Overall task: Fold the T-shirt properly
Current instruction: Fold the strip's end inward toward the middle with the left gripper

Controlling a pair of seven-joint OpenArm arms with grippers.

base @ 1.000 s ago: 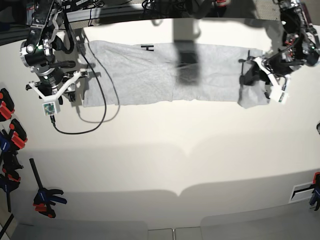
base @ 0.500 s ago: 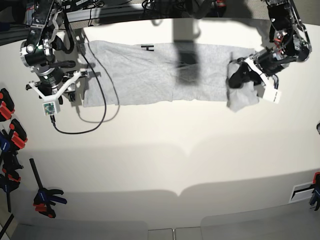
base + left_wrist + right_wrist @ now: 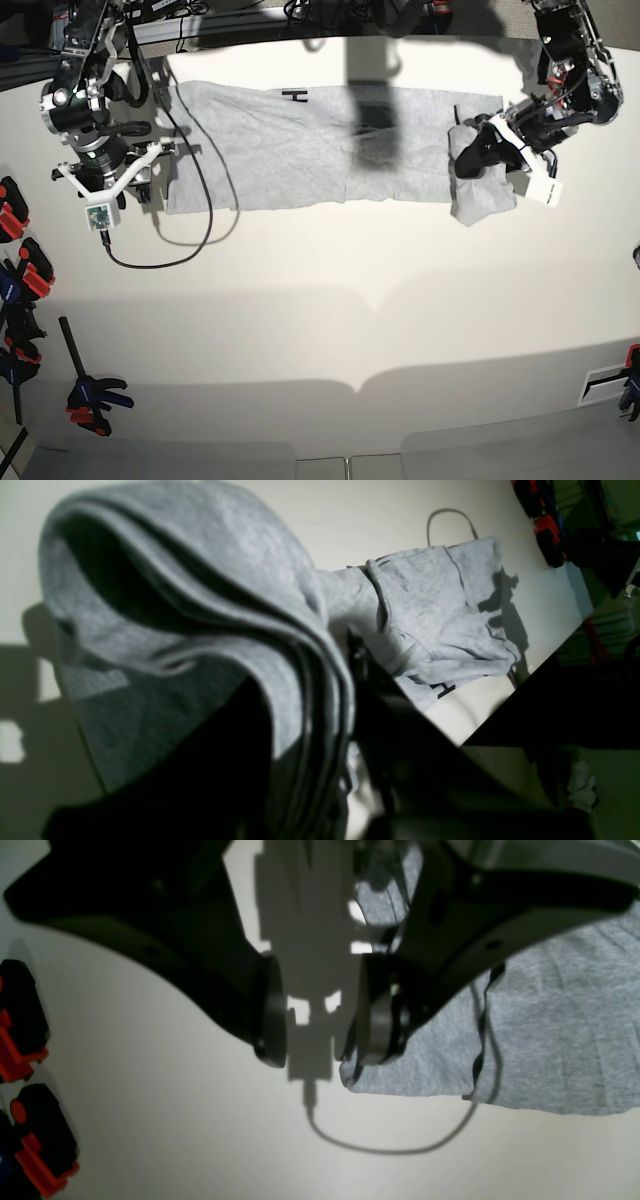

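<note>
The left tool (image 3: 478, 152) is clamped on the shirt's (image 3: 300, 150) bunched end, lifted off the worktop (image 3: 330, 300); the right tool (image 3: 315, 1025) gapes empty beside the far edge — layers could slip out, skewing the fold.

T-shirt (image 3: 300, 150) matt heathered cloth; table (image 3: 330, 300) smooth.

The left hand (image 3: 478, 152) pinches bunched folds of the T-shirt (image 3: 300, 150), and its dark fingers show. Beyond that hand, black lettering (image 3: 446, 689) peeks from under the cloth, too little of it to read. Beside the right hand (image 3: 320, 1020), red-and-black clamps (image 3: 30, 1080) are cut off by the picture's edge and blurred.
</note>
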